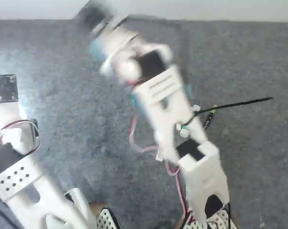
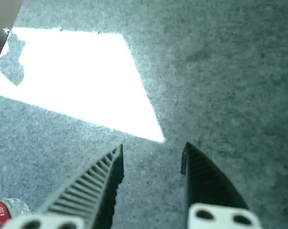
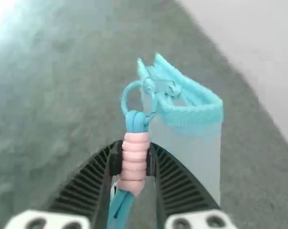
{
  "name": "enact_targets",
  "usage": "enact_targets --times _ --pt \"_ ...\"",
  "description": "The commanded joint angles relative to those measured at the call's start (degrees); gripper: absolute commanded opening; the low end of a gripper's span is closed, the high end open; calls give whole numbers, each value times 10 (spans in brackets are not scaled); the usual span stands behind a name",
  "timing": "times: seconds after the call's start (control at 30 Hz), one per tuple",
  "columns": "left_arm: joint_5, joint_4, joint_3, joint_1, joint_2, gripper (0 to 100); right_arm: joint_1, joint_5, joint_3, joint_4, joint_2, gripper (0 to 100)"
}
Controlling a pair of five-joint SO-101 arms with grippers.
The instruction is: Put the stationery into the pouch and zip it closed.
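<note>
high view: fixed above the table, aimed steeply down at the grey felt (image 1: 77, 109), set back far enough to take in both arms, the raised arm (image 1: 172, 109) crossing from 6 o'clock toward 11 o'clock, the low arm (image 1: 24, 186) cropped at 8 o'clock; pale wall (image 1: 206, 9) along 12 o'clock.

left wrist view: mounted behind the left gripper (image 2: 151, 157), looking out past its parted fingers, low and close over the felt.

right wrist view: mounted behind the right gripper (image 3: 133, 152), facing forward and down from higher up, hard against the pink pull (image 3: 133, 160) pinched in its fingers and the pouch (image 3: 186, 138).

shared: felt in all three; wall in the high and right wrist views.
</note>
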Motion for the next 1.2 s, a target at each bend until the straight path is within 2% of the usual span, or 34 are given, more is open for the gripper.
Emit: enact_targets --times 0.0,0.07,0.17,0.23,0.37,0.5,0.6,0.77,0.9,1.0,1.07,1.17 --pt "-14 -13 -2 -6 -15 195 -36 67 22 96 -57 7" --pt "-19 -37 7 -21 -14 195 -30 115 105 96 -126 7" --pt "-27 -76 30 -44 -14 195 -30 257 338 95 -259 7" --pt "-49 -91 43 -55 -14 195 -29 315 493 87 -346 7" --pt "-60 -93 48 -41 -15 194 18 319 687 13 -498 7" --pt "-75 -31 44 20 -19 194 88 205 768 -87 -587 8" --pt "-74 21 45 75 -19 195 109 113 811 -136 -603 8" --pt "-74 69 44 156 -19 196 113 62 827 -175 -604 8" --pt "-70 73 39 216 -37 206 110 -22 831 -191 -604 8" --pt "-47 97 24 269 -110 246 110 -94 826 -195 -610 8" --pt "-32 140 4 319 -183 260 109 -143 825 -208 -610 8" --pt "16 181 -21 393 -300 261 89 -184 829 -235 -611 8"
